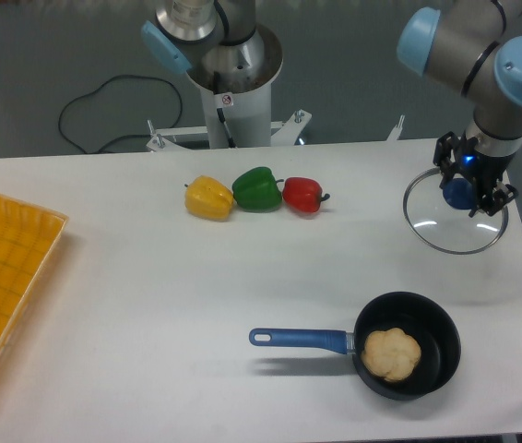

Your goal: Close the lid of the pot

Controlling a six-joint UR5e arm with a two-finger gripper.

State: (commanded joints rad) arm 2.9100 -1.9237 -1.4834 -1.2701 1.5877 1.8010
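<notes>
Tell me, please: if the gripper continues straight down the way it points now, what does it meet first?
The gripper holds the lid up by its blue knob, its fingers on either side of it, so the held lid would meet the table top first.

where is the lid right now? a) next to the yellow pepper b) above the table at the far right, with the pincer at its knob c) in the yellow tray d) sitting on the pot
b: the lid hangs above the table's far right with the pincer at its blue knob, while the pot sits uncovered nearer the front edge.
</notes>
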